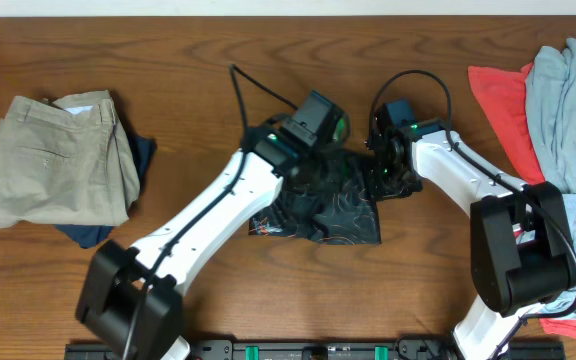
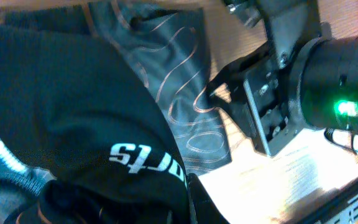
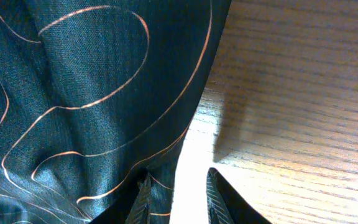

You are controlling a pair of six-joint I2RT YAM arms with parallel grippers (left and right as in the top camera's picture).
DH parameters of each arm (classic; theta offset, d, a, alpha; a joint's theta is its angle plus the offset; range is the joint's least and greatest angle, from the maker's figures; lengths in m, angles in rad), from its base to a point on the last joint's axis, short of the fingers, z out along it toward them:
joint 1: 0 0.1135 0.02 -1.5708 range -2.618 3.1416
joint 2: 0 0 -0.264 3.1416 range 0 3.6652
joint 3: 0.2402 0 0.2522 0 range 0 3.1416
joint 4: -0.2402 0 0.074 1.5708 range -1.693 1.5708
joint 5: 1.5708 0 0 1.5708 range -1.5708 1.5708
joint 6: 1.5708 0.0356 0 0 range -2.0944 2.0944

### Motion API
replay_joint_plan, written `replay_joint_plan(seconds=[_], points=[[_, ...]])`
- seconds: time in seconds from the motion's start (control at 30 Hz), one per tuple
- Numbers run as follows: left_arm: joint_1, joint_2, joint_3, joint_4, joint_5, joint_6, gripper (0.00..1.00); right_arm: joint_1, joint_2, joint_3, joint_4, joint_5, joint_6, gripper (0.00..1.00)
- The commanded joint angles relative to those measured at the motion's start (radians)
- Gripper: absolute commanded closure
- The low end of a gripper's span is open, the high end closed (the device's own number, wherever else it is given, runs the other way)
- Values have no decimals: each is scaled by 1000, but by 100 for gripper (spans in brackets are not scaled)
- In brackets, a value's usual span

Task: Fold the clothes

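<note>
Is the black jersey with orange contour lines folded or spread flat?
Partly folded: the black jersey lies as a compact, rumpled bundle, one layer doubled over another in the left wrist view.

Setting: robot lab | evidence: wooden table (image 1: 268, 30), left arm (image 1: 203, 215), right arm (image 1: 468, 175)

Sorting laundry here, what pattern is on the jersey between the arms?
Black jersey with thin orange contour lines, clearest in right wrist view.

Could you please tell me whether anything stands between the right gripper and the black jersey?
Nothing visible does. The right gripper is at the edge of the black jersey, one fingertip over the cloth, the other over bare table. The khaki trousers lie folded well off to the side.
</note>
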Motion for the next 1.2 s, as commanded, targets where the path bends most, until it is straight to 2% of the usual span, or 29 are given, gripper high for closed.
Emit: replay_joint_plan(seconds=[0.0, 0.13, 0.2, 0.27, 0.5, 0.67, 0.87, 0.93, 1.07, 1.17], points=[[-30, 23, 18, 36, 1, -24, 94, 16, 10, -5, 2, -8, 7, 71], [-55, 55, 18, 86, 0, -34, 93, 16, 10, -5, -5, -8, 7, 68], [-56, 61, 18, 98, 0, -34, 77, 14, 10, -5, -6, -7, 7, 65], [-56, 61, 18, 105, -3, -32, 72, 6, 7, -3, -6, -3, 7, 62], [30, 33, 19, 16, -15, 63, 71, -113, -72, 61, -56, 20, 21, 60], [164, 19, 18, -108, -94, 64, 71, -152, -158, 79, -42, -127, -66, 59], [306, 23, 1, -140, -118, 64, 66, -93, -171, 75, -39, -314, -178, 58], [332, 28, -7, -140, -117, 63, 65, -61, -163, 71, -37, -282, -183, 58], [344, 46, -28, -135, -114, 64, 64, -3, -121, 68, 2, -164, -105, 59], [334, 65, -55, -109, -114, 64, 64, 22, -71, 67, 46, -157, -101, 62]])
